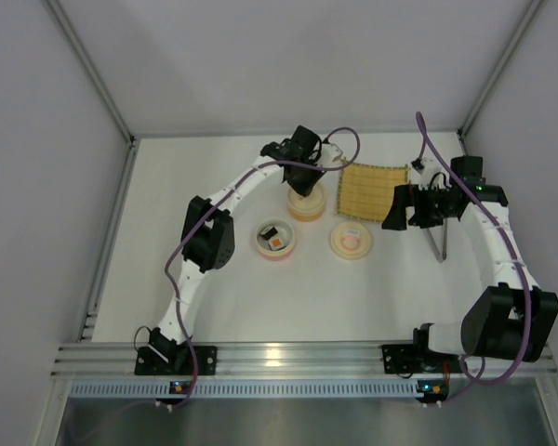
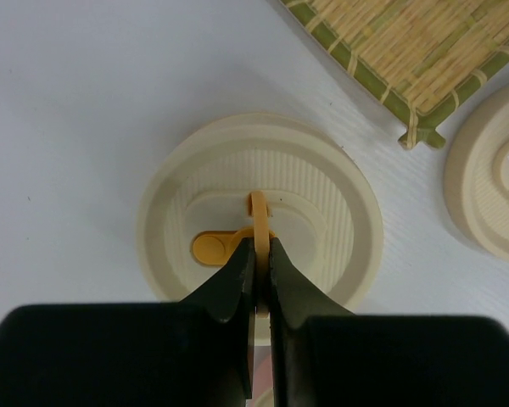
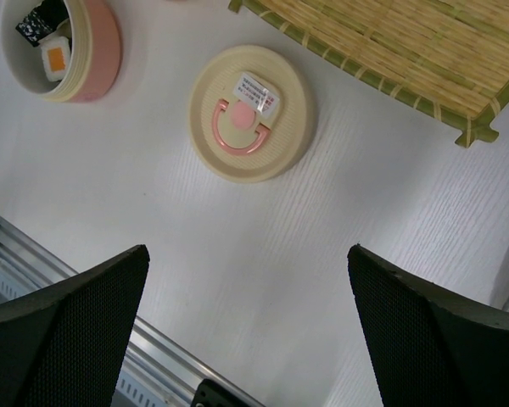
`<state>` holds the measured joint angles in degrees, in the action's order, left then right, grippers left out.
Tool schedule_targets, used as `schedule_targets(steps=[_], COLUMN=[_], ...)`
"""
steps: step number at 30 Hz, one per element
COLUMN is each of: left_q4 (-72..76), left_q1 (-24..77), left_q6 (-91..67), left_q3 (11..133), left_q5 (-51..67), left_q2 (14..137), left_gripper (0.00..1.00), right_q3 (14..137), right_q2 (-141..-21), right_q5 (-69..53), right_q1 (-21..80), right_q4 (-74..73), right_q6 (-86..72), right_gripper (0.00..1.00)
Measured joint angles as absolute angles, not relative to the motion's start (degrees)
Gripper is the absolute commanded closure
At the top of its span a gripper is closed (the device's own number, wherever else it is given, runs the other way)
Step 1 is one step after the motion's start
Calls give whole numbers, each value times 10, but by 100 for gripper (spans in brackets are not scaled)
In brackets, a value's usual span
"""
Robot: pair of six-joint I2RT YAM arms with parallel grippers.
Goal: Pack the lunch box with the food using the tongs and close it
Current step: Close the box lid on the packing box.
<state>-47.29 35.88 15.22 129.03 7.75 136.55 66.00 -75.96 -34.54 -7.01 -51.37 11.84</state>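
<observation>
My left gripper [image 2: 259, 248] is shut on the thin upright ring handle [image 2: 258, 212] of a cream lid [image 2: 322, 195] that has an orange tab. In the top view this lid sits on the orange-rimmed bowl [image 1: 306, 208] under the left gripper [image 1: 304, 183]. The pink-rimmed bowl [image 3: 93, 47] stands uncovered and holds two sushi rolls [image 3: 54, 56]. A second cream lid with a pink handle [image 3: 250, 113] lies flat on the table. My right gripper [image 3: 248, 250] hangs open over bare table, holding nothing. The grey tongs [image 1: 435, 243] lie partly under the right arm.
The woven bamboo mat [image 1: 374, 189] lies at the back, between the two grippers. A metal rail [image 1: 298, 358] runs along the near table edge. Grey walls close in the left, back and right sides.
</observation>
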Motion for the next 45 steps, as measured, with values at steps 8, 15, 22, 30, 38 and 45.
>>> schedule_targets(steps=[8, 15, 22, 30, 38, 45], left_q4=[-517, -552, -588, -598, -605, -607], left_q1=[322, 274, 272, 273, 272, 272], left_q6=[171, 180, 177, 173, 168, 166], left_q3=[1221, 1203, 1234, 1259, 1259, 1259], left_q5=[64, 48, 35, 36, 41, 40], left_q2=[1312, 1294, 1296, 1296, 1307, 1313], left_gripper=[100, 100, 100, 100, 100, 100], right_q3=[660, 660, 660, 660, 660, 660], right_q2=[-760, -760, -759, -758, -758, -758], right_q5=[-353, -361, -364, -366, -366, -366], right_q1=[-70, -70, -70, -70, -70, -70], right_q4=[-514, -513, -513, -514, -513, -514], right_q6=[118, 116, 113, 113, 113, 113], right_gripper=[1, 1, 1, 1, 1, 1])
